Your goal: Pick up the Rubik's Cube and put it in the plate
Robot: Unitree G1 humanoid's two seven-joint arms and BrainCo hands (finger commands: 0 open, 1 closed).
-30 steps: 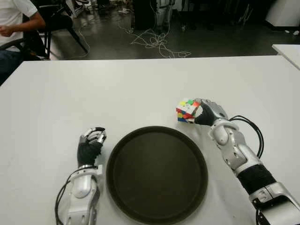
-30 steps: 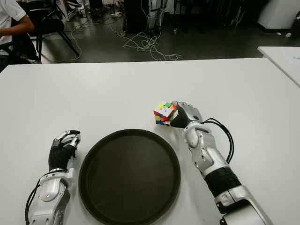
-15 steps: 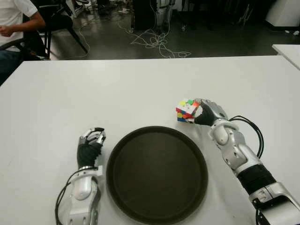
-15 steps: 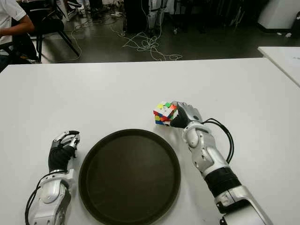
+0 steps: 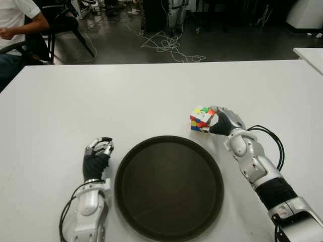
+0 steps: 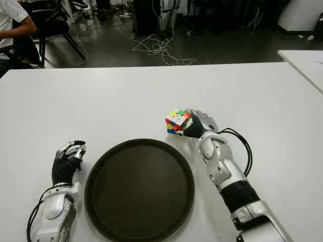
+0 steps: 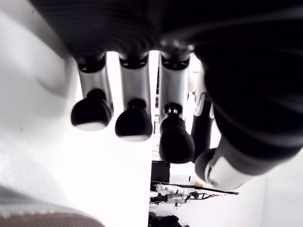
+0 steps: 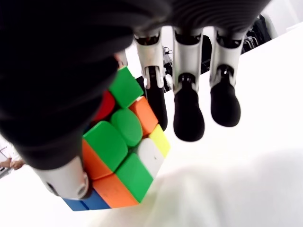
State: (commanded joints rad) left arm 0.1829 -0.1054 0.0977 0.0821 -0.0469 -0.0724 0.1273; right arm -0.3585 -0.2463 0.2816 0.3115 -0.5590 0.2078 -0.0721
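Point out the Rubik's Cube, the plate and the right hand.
Rubik's Cube (image 5: 201, 118), left eye view, its top face.
plate (image 5: 169, 189), left eye view, its bare floor.
right hand (image 6: 198, 122), right eye view, its back.

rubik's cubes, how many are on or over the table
1. The Rubik's Cube is gripped in the right hand, just beyond the plate rim on the right. None seems hidden.
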